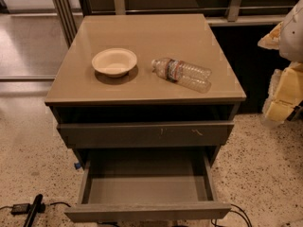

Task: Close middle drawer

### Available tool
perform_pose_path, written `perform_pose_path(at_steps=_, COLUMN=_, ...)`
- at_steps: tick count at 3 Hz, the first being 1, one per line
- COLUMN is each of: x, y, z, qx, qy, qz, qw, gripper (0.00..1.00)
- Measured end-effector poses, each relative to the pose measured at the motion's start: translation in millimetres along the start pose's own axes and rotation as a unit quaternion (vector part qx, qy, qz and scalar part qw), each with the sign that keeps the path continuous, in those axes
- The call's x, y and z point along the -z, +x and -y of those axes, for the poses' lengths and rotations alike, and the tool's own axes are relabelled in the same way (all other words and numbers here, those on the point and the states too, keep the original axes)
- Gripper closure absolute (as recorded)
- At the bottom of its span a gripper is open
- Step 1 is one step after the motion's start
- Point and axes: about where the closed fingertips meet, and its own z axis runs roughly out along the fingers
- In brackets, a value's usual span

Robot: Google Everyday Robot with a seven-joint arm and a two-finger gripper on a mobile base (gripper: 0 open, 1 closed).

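Observation:
The middle drawer (147,211) of the grey-brown cabinet is pulled far out toward me. Its plain front panel is at the bottom of the camera view and its smooth grey inside (147,189) holds nothing. Above it, the taller drawer front with small pale scratch marks (142,134) stands slightly out from the cabinet. My gripper (285,96), seen as white and pale yellow parts, is at the right edge of the view. It is off to the right of the cabinet, well above the height of its top, and apart from the drawer.
On the cabinet top (142,32) stand a cream bowl (114,62) and a plastic water bottle (182,74) lying on its side. Black cables and a plug (26,208) lie on the speckled floor at lower left. More cables (241,214) lie at lower right.

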Motion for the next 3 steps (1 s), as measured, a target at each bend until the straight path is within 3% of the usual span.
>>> perform_pose_path(at_steps=1, x=0.0, y=0.0, z=0.0, qx=0.0, qy=0.0, qz=0.0, qw=1.0, gripper=0.0)
perform_pose_path(at_steps=2, x=-16.9, y=4.8, z=-17.7, qx=-0.003, qy=-0.005, qz=0.022, qw=0.9997, gripper=0.0)
perform_pose_path(at_steps=3, x=-54.8, y=13.4, z=-52.1, qx=-0.012, qy=-0.028, qz=0.059, qw=0.9978, gripper=0.0)
